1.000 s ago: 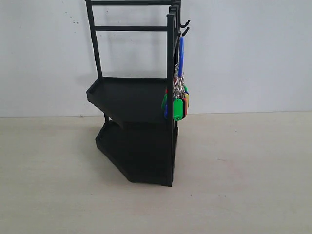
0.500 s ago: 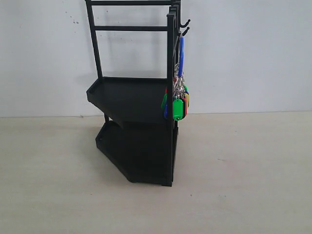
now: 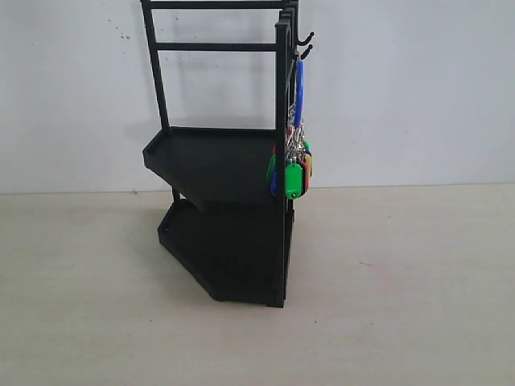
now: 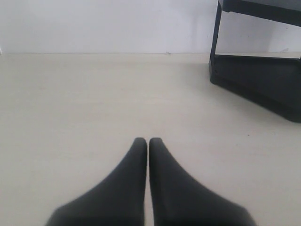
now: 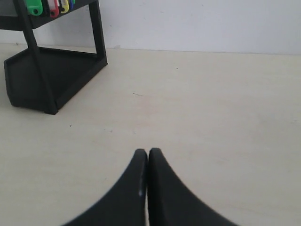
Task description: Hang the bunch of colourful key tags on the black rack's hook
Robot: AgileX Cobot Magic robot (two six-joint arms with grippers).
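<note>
Left gripper [image 4: 148, 141]: the two black fingers [image 4: 136, 160] are pressed tip to tip with nothing between them, low over the pale table [image 4: 70, 103]. Right gripper [image 5: 148, 151]: fingers [image 5: 160, 174] likewise closed together and holding nothing, above the same surface. Neither gripper appears in the exterior view.

The black rack [image 3: 221, 161] stands upright on the table against the white wall [image 3: 418, 96], well apart from both grippers. It carries two angular trays, an upper tray [image 3: 209, 157] and a lower tray [image 3: 217, 257]. The exterior view shows their black floors inside the rims. In the right wrist view the lower tray's black floor [image 5: 51, 66] is exposed.

The colourful key tag bunch [image 3: 294, 165] lies in neither tray. Its blue loop [image 3: 299, 88] hangs from the hook [image 3: 305, 53] on the rack's side upright. The green, red, yellow and blue tags dangle outside the frame, level with the upper tray's wall.
</note>
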